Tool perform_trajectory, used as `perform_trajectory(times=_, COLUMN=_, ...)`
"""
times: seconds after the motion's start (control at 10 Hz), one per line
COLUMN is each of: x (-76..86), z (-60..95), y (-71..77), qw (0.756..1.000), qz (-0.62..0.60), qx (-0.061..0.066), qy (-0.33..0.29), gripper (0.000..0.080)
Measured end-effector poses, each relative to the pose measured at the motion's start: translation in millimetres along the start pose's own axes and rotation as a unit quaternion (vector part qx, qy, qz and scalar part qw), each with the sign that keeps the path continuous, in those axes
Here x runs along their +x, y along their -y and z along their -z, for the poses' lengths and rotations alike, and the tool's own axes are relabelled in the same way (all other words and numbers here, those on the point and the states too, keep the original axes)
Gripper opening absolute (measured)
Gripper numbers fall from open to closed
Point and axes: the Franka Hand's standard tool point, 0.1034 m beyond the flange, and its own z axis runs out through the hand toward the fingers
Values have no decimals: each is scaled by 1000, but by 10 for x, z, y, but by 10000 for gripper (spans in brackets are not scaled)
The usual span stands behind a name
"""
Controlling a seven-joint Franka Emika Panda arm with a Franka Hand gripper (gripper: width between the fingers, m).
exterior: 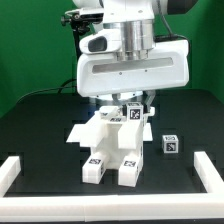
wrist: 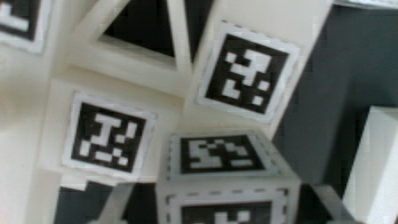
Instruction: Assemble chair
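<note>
The partly joined white chair (exterior: 108,143) stands mid-table, with two tagged legs pointing toward the front. My gripper (exterior: 133,106) hangs over its back right part, around a small tagged white cube (exterior: 133,114) that sits on the chair. In the wrist view the cube (wrist: 224,158) lies between my fingers (wrist: 128,200), and the jaws are closed on it. Tagged chair slabs (wrist: 107,135) fill the wrist view beyond it. A second small tagged cube (exterior: 170,145) lies loose on the table at the exterior view's right.
Low white border rails run along the table's front left (exterior: 10,172) and front right (exterior: 205,168). The black table top (exterior: 45,125) ends at a green backdrop. The big white arm body (exterior: 133,65) hangs over the chair's rear.
</note>
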Motion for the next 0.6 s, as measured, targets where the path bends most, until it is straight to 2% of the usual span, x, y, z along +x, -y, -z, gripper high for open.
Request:
perform_trajectory(times=0.2, x=23, z=-2, y=-30, qw=995, qz=-96, qx=1, qy=-15, gripper=281)
perform_trajectory(times=0.3, x=25, z=-2, y=-49, qw=989, qz=-149, qx=6, qy=-17, gripper=281)
perform_trajectory(times=0.6, x=24, z=-6, y=-66, qw=949, qz=-314, qx=19, qy=-15, gripper=282)
